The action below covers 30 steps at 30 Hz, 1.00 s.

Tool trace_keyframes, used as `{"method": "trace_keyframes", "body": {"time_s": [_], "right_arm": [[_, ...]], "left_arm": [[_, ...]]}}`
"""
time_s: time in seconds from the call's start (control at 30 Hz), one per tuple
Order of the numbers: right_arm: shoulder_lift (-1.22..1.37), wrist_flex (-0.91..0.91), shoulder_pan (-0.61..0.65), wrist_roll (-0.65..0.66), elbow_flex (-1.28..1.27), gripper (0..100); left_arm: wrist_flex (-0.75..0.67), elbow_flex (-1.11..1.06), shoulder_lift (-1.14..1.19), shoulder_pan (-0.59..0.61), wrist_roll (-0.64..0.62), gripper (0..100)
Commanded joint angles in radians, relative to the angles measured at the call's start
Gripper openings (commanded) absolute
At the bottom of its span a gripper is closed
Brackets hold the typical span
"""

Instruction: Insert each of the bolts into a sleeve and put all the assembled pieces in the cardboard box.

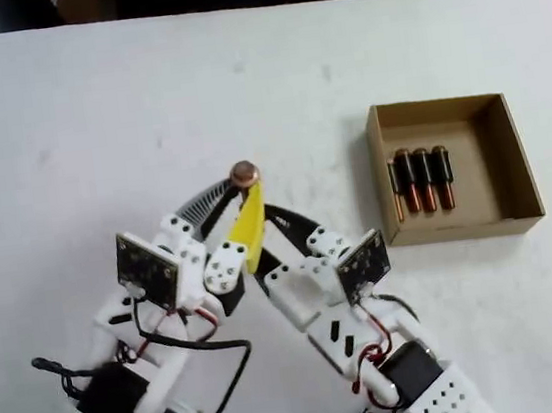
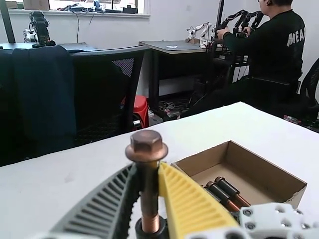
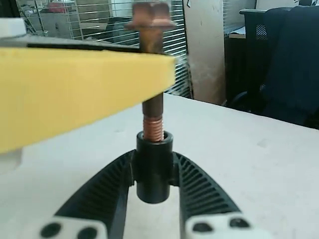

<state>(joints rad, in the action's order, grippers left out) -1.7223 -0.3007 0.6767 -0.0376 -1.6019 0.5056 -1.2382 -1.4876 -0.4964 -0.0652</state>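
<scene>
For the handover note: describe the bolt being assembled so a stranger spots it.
Start at the cardboard box on the white table. Beside it the left gripper holds a copper bolt upright, tip in a black sleeve. The pieces in the box lie flat; this one stands, hex head up.

Jaws clamp the black sleeve (image 3: 153, 172) — the bolt (image 3: 153, 113) stands threaded-end in its mouth.

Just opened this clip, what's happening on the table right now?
The left gripper holds a copper bolt upright by its shank, and the right gripper holds a black sleeve just below it. The bolt's threaded end is at the sleeve's mouth, with most of the shank not yet in. Off to the side, the cardboard box already holds four assembled pieces lying side by side.
</scene>
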Motion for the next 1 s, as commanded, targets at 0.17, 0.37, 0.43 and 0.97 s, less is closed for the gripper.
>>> {"method": "trace_keyframes", "body": {"time_s": [0.17, 0.37, 0.43, 0.97], "right_arm": [[-0.021, -0.002, -0.028, 0.002, 0.117, 1.6], [-0.021, -0.004, 0.002, 0.101, 0.123, 1.7], [-0.021, 0.002, -0.002, 0.103, 0.126, 1.7], [-0.021, -0.005, 0.004, 0.143, 0.16, 1.7]], "left_arm": [[-0.034, -0.005, -0.013, -0.008, 0.011, 2], [-0.097, -0.009, -0.015, -0.008, 0.011, 2], [-0.091, -0.009, -0.015, -0.008, 0.011, 2], [-0.097, -0.057, -0.015, -0.008, 0.011, 3]]}}
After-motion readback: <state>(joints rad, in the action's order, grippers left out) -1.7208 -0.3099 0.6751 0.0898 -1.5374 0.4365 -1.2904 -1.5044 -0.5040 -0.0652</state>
